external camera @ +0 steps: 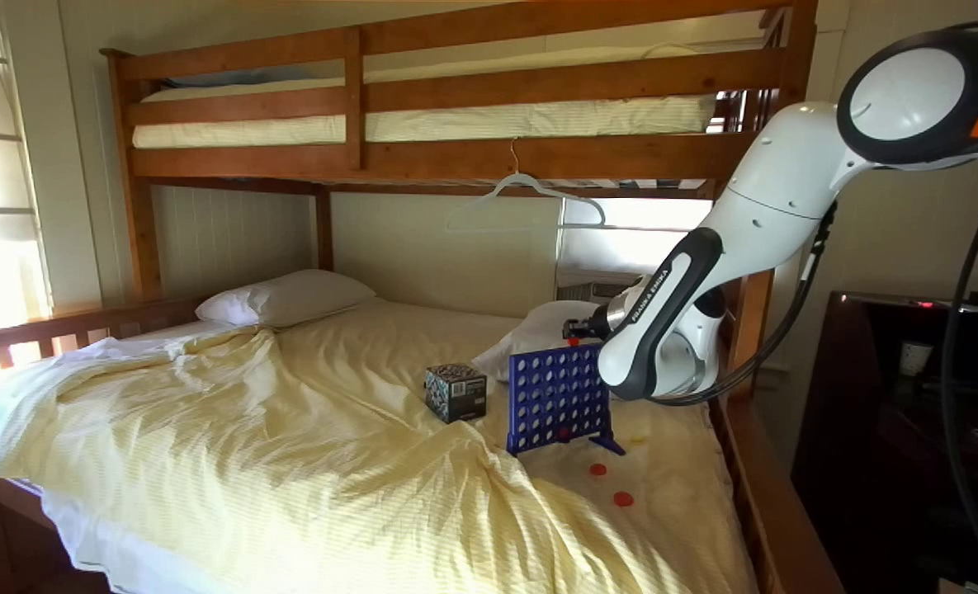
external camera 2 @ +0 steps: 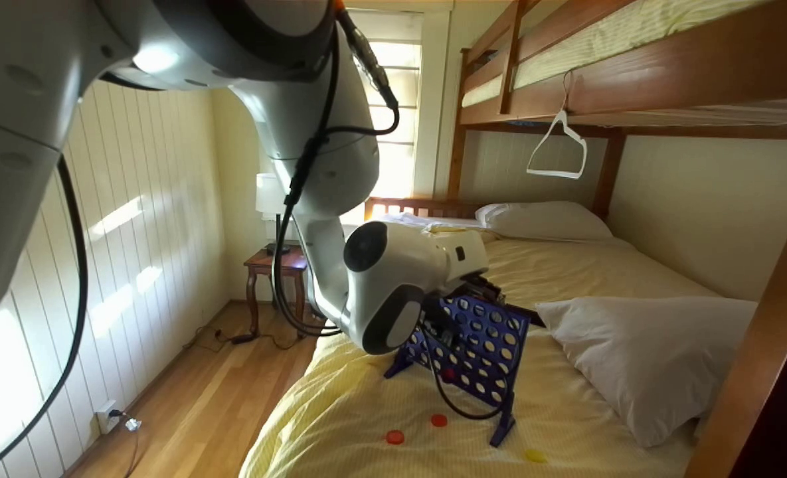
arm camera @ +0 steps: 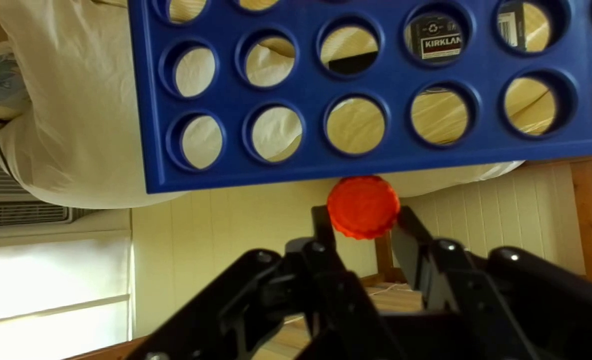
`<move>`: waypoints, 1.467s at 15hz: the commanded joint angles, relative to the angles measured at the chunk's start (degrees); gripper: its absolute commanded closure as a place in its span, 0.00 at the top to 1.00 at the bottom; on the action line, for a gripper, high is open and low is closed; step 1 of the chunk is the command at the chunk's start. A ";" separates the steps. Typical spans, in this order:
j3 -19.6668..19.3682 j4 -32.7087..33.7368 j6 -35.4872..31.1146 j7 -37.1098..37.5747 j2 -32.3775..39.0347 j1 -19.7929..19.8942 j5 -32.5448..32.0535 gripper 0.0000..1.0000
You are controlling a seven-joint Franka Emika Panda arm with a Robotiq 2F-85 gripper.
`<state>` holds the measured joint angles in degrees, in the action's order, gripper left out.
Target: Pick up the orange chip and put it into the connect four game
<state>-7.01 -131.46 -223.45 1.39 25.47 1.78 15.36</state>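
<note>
The connect four game is a blue upright grid board (external camera: 536, 356) standing on the bed, also in an exterior view (external camera 2: 521, 324) and the wrist view (arm camera: 256, 172). My gripper (arm camera: 365, 217) is shut on an orange-red chip (arm camera: 363, 205), held by its sides between the fingertips. In the wrist view, which appears upside down, the chip meets the board's top edge; I cannot tell if it is in a slot. In an exterior view the gripper (external camera: 579, 328) and chip (external camera: 573, 341) are just above the top edge. A red disc (external camera: 564, 432) sits low in the board.
Two orange-red chips (external camera: 597, 469) (external camera: 623, 499) and a yellow chip (external camera 2: 535, 455) lie on the bed near the board. A dark patterned cube (external camera: 455, 393) stands beside it. A pillow (external camera 2: 645, 352) is close by. A hanger (external camera: 518, 179) hangs from the upper bunk rail (external camera: 447, 161).
</note>
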 commanded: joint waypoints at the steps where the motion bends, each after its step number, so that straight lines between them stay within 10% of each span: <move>1: -0.43 1.05 -1.82 -1.87 1.32 -1.02 2.10 0.10; 22: 0.13 -0.05 -4.62 -2.45 2.19 -0.50 0.89 0.10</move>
<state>-6.99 -131.64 -226.18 -0.77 26.68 1.75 15.36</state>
